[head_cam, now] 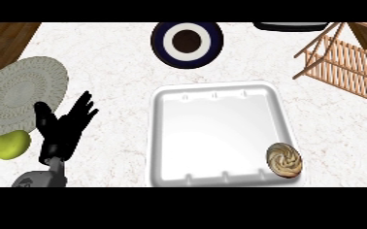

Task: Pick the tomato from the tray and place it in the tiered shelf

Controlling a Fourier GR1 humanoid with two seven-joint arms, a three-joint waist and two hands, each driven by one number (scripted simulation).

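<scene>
1. Table (114,73): pale marbled top that carries everything. A brown wood strip shows at its far left corner.
2. Tray (166,140): white, with rounded corners and a raised rim, the largest item and my landmark. Small notches run along its far and near rims. Its floor is mostly bare.
3. Woven mat (32,89): round, grey-green, well left of the tray and partly cut by the picture's left edge.
4. Tiered shelf (337,60): slatted light wood, beyond the tray's far right corner and well apart from it. It is tilted in view and cut by the right edge.
5. Plate (188,41): dark blue rim, white ring, brown centre. It lies just beyond the tray's far rim, between the mat and the shelf.
6. Dark rimmed object (290,25): only a sliver shows at the top edge, beyond the tray and just left of the shelf. Cannot tell what it is.
7. Left hand (63,126): black, left of the tray, near the mat's lower edge. Its fingers (84,104) are straight and spread, pointing up and grasping nothing.
8. Right hand: not seen.
9. Yellow-green fruit (13,144): left of the left hand, at the picture's edge.
10. Round swirled item (284,160): tan and brown, in the tray's near right corner against the rim. It is the only thing in the tray, and no red tomato is visible there.
</scene>
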